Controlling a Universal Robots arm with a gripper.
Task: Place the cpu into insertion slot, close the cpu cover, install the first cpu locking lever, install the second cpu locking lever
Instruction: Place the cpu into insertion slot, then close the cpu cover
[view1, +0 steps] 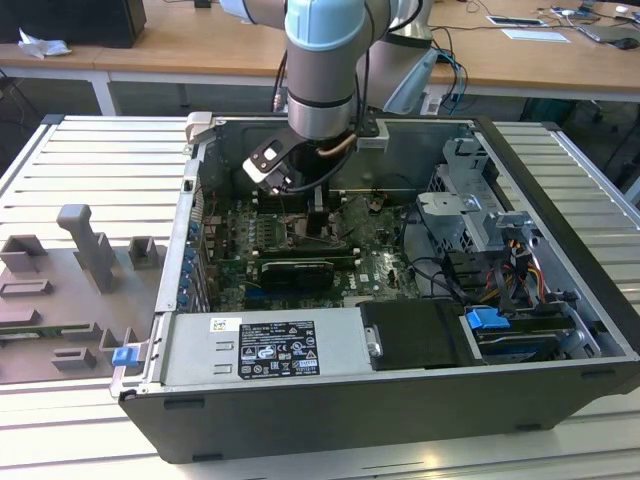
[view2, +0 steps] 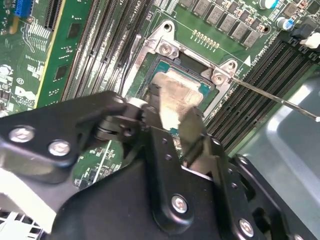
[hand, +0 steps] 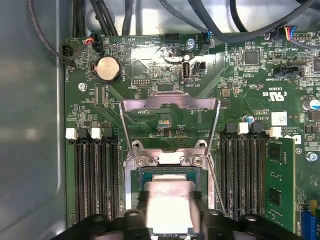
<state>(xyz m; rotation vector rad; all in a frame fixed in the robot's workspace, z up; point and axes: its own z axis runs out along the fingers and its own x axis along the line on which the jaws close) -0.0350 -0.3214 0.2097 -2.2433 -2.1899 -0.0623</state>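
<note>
**Second wrist view: hand (view2: 172, 112) open just above the cpu (view2: 175, 92) at the insertion slot (view2: 206, 89)**

Both wrist views show the pale silvery cpu between the two fingers (view2: 154, 100) of the hand, which are open above it, not gripping its edges. The chip lies level and directly over the dark square of the insertion slot, inside its thin rim. Whether it is fully seated or just above the contacts cannot be told.

In the first wrist view the hand (hand: 171, 212) and the cpu (hand: 170, 197) cover most of the insertion slot (hand: 167, 171). The cpu cover (hand: 170, 101) is swung open, and its silvery frame stands up from the hinge side of the slot with green board showing through its window. Long black memory slots (hand: 95, 175) run along both flanks of the insertion slot. In the second wrist view a thin metal lever (view2: 280, 100) sticks out from a corner of the slot, unlatched.

In the exterior view the arm reaches down into an open computer case (view1: 300, 420) lying on a slatted metal bench (view1: 90, 160). The hand (view1: 318, 215) is low over the board, above the insertion slot.
</note>
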